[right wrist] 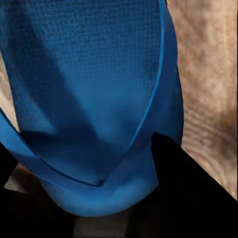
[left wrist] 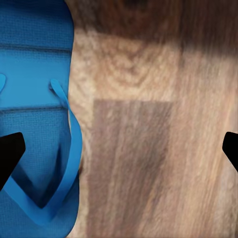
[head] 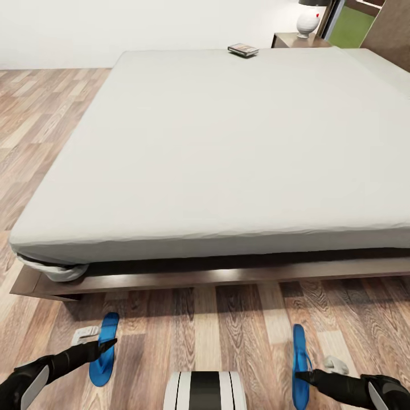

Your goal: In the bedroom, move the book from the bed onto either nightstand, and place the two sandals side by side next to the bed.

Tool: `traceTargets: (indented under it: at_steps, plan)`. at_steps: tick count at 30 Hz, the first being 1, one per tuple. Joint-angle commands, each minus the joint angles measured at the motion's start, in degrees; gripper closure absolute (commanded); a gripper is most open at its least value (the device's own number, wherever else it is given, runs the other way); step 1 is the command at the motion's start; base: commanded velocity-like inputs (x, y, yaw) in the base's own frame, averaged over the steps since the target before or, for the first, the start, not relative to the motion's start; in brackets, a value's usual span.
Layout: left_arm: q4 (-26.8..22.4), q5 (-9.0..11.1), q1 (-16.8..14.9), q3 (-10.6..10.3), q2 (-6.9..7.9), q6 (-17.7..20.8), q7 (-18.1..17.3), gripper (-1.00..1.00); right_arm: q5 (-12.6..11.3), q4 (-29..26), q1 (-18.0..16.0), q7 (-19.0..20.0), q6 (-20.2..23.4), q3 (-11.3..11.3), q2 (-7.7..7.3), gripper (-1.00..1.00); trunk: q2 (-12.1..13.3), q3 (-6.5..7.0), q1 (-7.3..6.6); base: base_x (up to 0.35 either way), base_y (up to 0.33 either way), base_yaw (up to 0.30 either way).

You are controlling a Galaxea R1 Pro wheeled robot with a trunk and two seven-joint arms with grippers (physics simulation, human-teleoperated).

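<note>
1. Sandals: 2 blue flip-flops are on the wood floor (head: 239, 330) in front of the bed's (head: 228, 171) near edge, well apart, 1 at each side of the head view.
2. Left sandal (head: 104, 348): long axis runs toward the bed, slightly tilted. The left gripper (head: 91, 343) hangs at it, its dark finger across the sandal's middle.
3. The left wrist view adds detail: the left sandal (left wrist: 34, 119) with its V strap beside bare planks, and 2 dark fingertips (left wrist: 9, 153) spread wide at opposite edges, 1 over the sole, the other over the floor.
4. Right sandal (head: 299, 364): it looks narrow, as if raised on its edge, long axis pointing at the bed. The right gripper (head: 319, 370) is at its side.
5. The right wrist view shows the right sandal (right wrist: 94, 99) very close, with dark fingers (right wrist: 183, 193) either side of its rounded end; whether they pinch it I cannot tell.
6. Book (head: 243, 50): flat on the mattress at the far edge, near the nightstand (head: 296, 41) that carries a white lamp (head: 308, 21).
</note>
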Motion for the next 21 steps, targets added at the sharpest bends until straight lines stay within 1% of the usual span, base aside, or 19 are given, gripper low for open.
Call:
traceTargets:
  at_steps: [1,2,4,7,8,10,12,18,21]
  plan:
    - [0.04,0.53,-0.01,0.04,-0.02,0.55,-0.21,-1.00,-0.11,-0.04,-0.04,-1.93,-1.27,-0.32,0.04,1.00,-0.01,-0.03,-0.01,0.000,0.000,0.000]
    - [0.07,0.55,0.03,0.06,-0.03,0.50,-0.22,-1.00,-0.11,-0.05,-0.01,-3.01,-2.33,-0.31,0.04,1.00,-0.01,-0.03,-0.01,0.000,0.000,0.000]
    - [0.15,0.56,0.06,0.04,-0.08,0.44,-0.23,-1.00,-0.11,-0.05,-0.05,-3.71,-2.99,-0.31,0.05,1.00,-0.01,-0.03,-0.01,0.000,0.000,0.000]
    - [1.39,0.51,0.08,0.09,-1.00,0.22,-0.23,-1.00,-0.11,-0.05,-0.01,-4.07,-3.41,-0.33,0.04,1.00,-0.01,-0.03,-0.01,0.000,0.000,0.000]
    - [1.77,0.49,0.09,0.10,-1.21,-0.46,-0.23,-1.00,-0.11,-0.05,-0.01,-4.09,-3.46,-0.31,0.04,1.00,-0.01,-0.03,-0.01,0.000,0.000,0.000]
    - [1.96,0.48,0.09,0.07,-1.32,-1.89,-0.23,-1.00,-0.11,-0.05,-0.02,-4.11,-3.48,-0.30,0.05,1.00,-0.01,-0.03,-0.01,0.000,0.000,0.000]
    - [2.04,0.48,0.09,0.05,-1.34,-2.30,-0.23,-1.00,-0.11,-0.05,-0.01,-4.11,-3.49,-0.30,0.05,1.00,-0.01,-0.03,-0.01,0.000,0.000,0.000]
    - [2.12,0.48,0.09,0.11,-1.48,-2.61,-0.11,-1.00,-0.11,-0.08,-0.02,-4.14,-3.54,-0.27,0.05,1.00,-0.01,-0.03,-0.01,0.000,0.001,0.000]
    - [2.12,0.48,0.09,0.11,-1.52,-2.62,-0.14,-1.00,-0.05,-0.10,-0.03,-4.32,-3.57,-0.27,0.05,1.00,-0.01,-0.03,-0.01,0.000,0.136,0.000]
